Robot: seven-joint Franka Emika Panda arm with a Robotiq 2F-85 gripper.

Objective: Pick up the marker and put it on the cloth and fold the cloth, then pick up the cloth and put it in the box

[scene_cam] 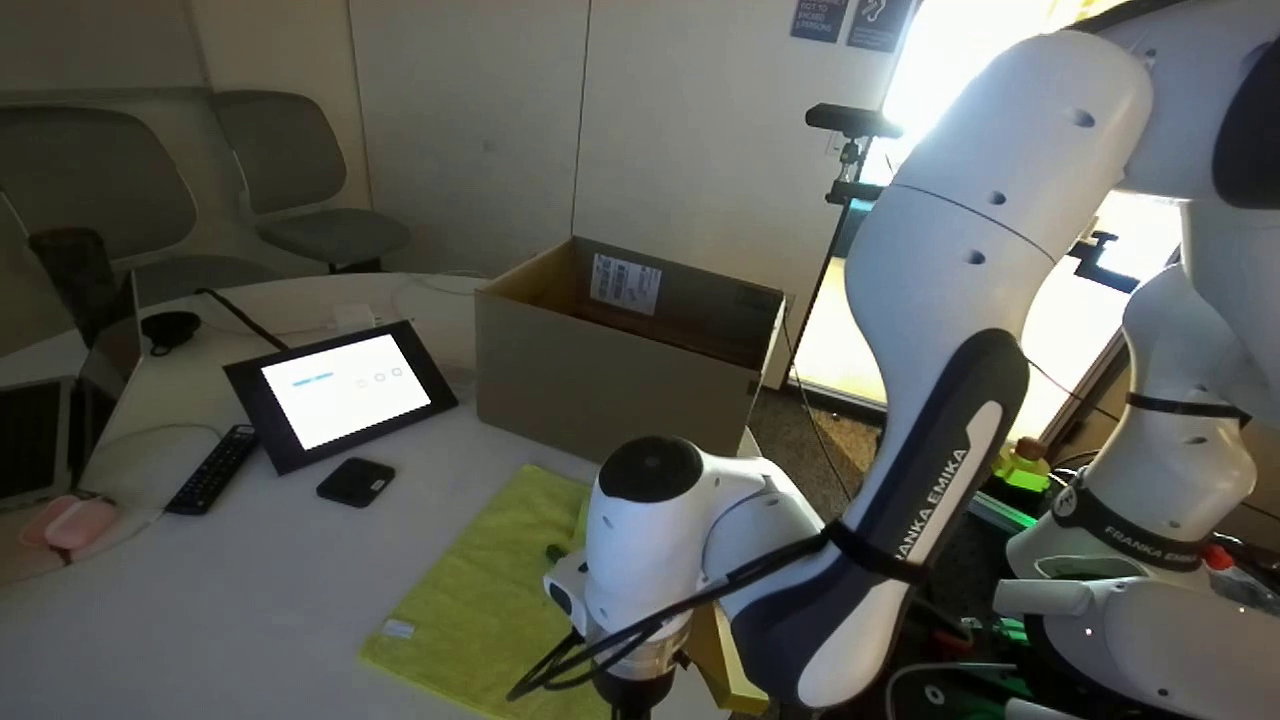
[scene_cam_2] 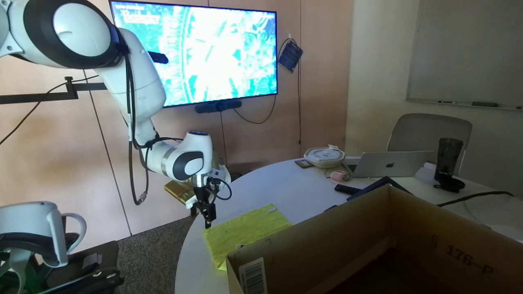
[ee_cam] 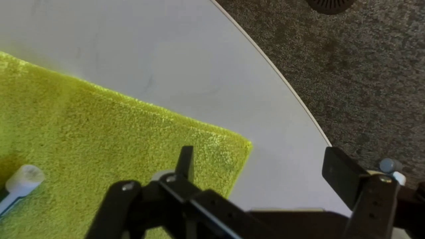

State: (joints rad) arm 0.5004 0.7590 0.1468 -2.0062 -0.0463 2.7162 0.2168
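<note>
At a corner of the cloth point(ee_cam: 116, 132), gripper point(ee_cam: 260, 162) wide

One finger hangs over the cloth, the other out toward the edge of the table point(ee_cam: 186, 66); whether either touches, I cannot tell. The marker point(ee_cam: 25, 179), cut off by the wrist view's border, lies on the cloth, in from that corner. Just beside the cloth, near the table's edge, stands the box point(scene_cam: 600, 380). Farther off: tablet point(scene_cam: 345, 390), remote point(scene_cam: 212, 470) just beside it, laptop point(scene_cam_2: 392, 164) near the far edge.
</note>
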